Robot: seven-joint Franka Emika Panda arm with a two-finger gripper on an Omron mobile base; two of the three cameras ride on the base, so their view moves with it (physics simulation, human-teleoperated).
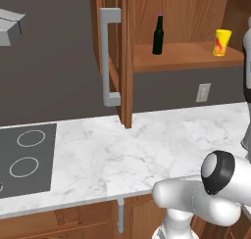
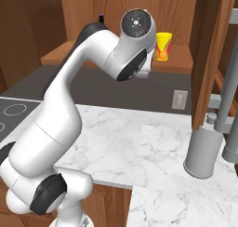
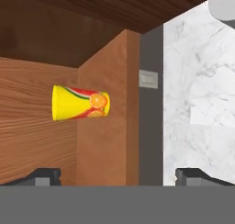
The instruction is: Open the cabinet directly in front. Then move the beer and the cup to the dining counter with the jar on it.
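The cabinet [image 1: 128, 47] stands open, its left door [image 1: 113, 61] swung out with the grey bar handle facing me. On its shelf [image 1: 186, 57] stand the dark beer bottle [image 1: 158, 35] at the left and the yellow cup [image 1: 221, 42] at the right. In the hand view the cup [image 3: 81, 102] appears lying sideways because the hand is rolled. My gripper [image 3: 118, 175] is open, a short way in front of the cup with nothing between its fingers. In the right base view my arm hides all of the beer [image 2: 101, 17] but its top, beside the cup [image 2: 162, 46]. The dining counter and the jar are in view at the right.
A marble worktop [image 1: 147, 145] lies below the cabinet, with a black cooktop [image 1: 24, 159] at its left. A wall outlet [image 1: 203, 92] sits under the shelf. The right cabinet door [image 2: 209, 58] and its grey handle [image 2: 227, 91] hang close at the right.
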